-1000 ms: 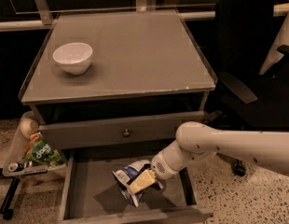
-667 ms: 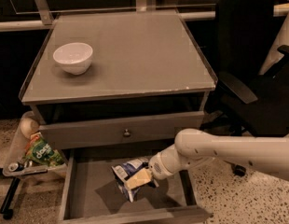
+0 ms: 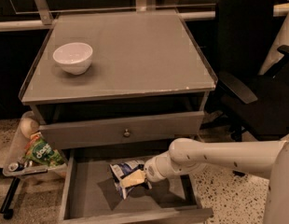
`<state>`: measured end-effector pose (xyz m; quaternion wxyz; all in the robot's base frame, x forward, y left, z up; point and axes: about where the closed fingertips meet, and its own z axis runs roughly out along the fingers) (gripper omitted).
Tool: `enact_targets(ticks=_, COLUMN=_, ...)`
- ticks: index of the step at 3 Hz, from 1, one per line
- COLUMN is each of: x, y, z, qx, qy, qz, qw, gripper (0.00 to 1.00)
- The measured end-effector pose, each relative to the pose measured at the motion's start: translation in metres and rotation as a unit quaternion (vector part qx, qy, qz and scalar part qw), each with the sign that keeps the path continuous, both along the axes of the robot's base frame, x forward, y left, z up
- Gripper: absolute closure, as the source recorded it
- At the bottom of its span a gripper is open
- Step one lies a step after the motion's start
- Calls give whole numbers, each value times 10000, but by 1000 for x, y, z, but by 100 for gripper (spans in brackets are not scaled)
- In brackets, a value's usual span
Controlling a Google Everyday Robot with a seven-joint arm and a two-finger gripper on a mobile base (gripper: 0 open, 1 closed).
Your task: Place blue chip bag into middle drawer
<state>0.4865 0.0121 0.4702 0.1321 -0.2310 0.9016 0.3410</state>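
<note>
The middle drawer is pulled open at the bottom of the grey cabinet, showing its flat grey floor. My gripper reaches in from the right on a white arm and is shut on the blue chip bag. The bag is crinkled, dark blue with white ends. It hangs over the middle of the drawer floor, just above its shadow. Part of the bag is hidden behind my fingers.
A white bowl stands on the cabinet top at the left. A closed drawer front with a round knob is above the open drawer. A green snack packet lies on a tray at the left. A black office chair stands at the right.
My gripper has moved a little to the left and deeper over the drawer with the bag in it. The bowl and cabinet have not moved.
</note>
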Motion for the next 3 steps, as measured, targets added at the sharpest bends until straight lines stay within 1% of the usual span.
enact_targets(ticks=1, x=9, y=11, z=-21, qx=74, qy=87, qz=-143, qw=9998, gripper=100)
enact_targets(ticks=2, x=12, y=19, z=-38, qx=47, qy=269, qz=-205, qw=9994, gripper=100)
enact_targets(ticks=3, x=12, y=20, z=-39, qx=46, qy=276, qz=-201, qw=9994, gripper=81)
